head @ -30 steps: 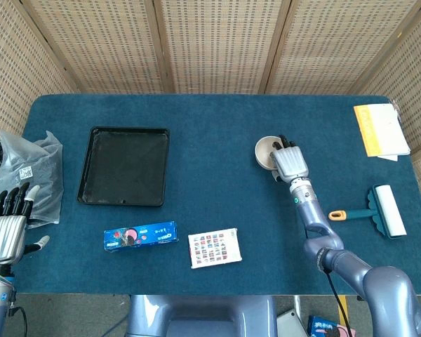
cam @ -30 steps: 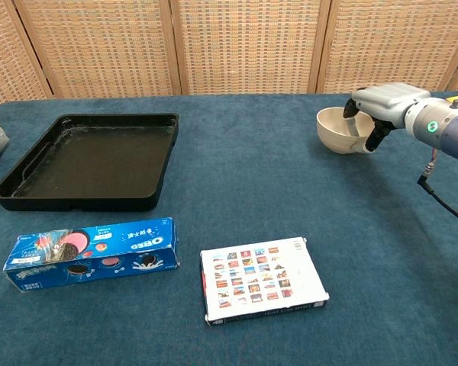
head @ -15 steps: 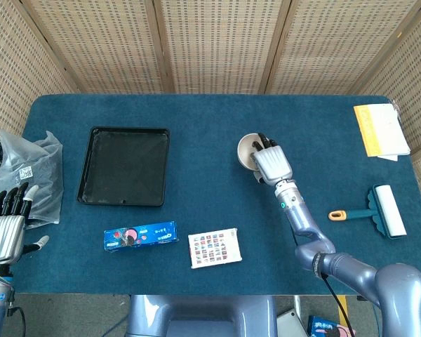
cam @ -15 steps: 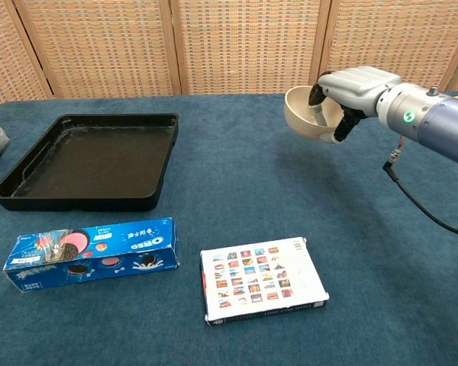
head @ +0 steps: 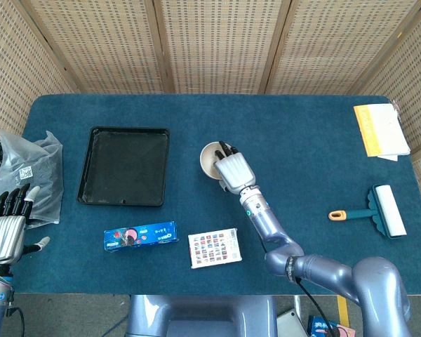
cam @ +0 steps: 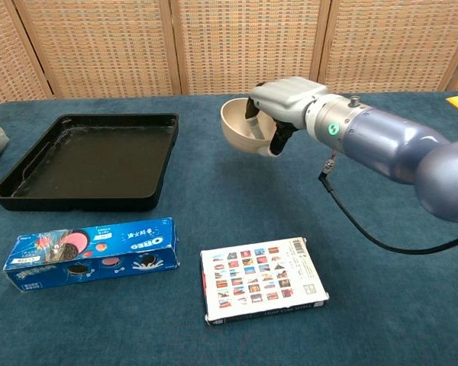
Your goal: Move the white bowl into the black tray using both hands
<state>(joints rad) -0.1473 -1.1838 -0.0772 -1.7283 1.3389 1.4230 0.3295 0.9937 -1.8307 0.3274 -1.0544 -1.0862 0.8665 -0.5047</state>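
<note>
The right hand (cam: 284, 103) grasps the bowl (cam: 240, 127) by its rim, fingers (cam: 253, 122) hooked inside and the thumb (cam: 281, 138) under the outer wall. The bowl hangs clear of the blue tabletop (cam: 214, 206), tilted so its mouth faces away from the tray (cam: 84, 162). From above, the bowl (head: 211, 159) sits in the air to the right of the tray (head: 124, 166), well apart from it, with the hand (head: 235, 170) covering its near side.

The left hand (head: 5, 230) is above the left edge of the tabletop, holding nothing, fingers straight and close together, pointing away from the robot. Just beyond it lies a clear plastic bag (head: 29, 172).

Near the front edge lie a cookie box (cam: 90, 252) and a card pack (cam: 262, 279), side by side but apart. At the far right of the tabletop are a yellow-and-white paper (head: 382, 130) and a lint roller (head: 377, 210).
</note>
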